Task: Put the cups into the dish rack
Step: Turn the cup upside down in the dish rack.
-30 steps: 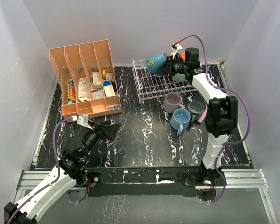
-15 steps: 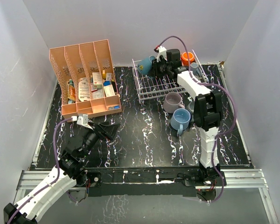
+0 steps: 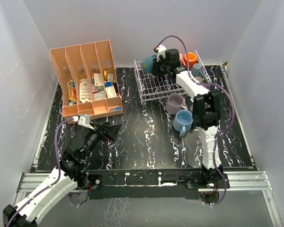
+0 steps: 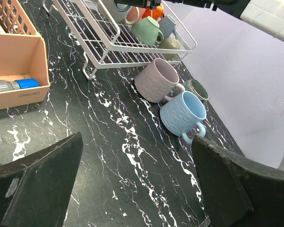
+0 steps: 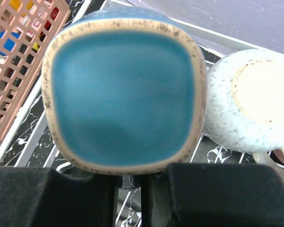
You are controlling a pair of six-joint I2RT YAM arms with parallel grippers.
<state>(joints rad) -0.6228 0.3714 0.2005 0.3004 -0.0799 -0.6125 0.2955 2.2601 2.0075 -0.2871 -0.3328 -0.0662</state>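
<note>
Top view: the right gripper (image 3: 156, 66), jaws nearly together, grips the teal mug (image 3: 148, 64) over the dish rack's (image 3: 151, 92) far-left corner. The lilac mug (image 3: 175, 103) and light blue mug (image 3: 182, 121) sit just before the rack. The left gripper (image 3: 110, 130) gapes empty, well left of it.
Left wrist: the organizer's (image 4: 16, 61) small front lettering is unreadable.
Right wrist: the teal mug's base is just beside a pale speckled mug (image 5: 236, 106) in the rack.

A robotics test cell is shown: the table (image 3: 146, 142), topped in black marble-patterned sheet, is boxed in on three sides by plain white panels (image 3: 132, 28). Along its near edge an aluminium rail (image 3: 255, 178) is fixed, and two white arms (image 3: 212, 146) trailing purple cables (image 3: 174, 37) are bolted there. Household props, a dish rack (image 3: 149, 90) and a pink organizer (image 3: 85, 75), are set out at its far side
</note>
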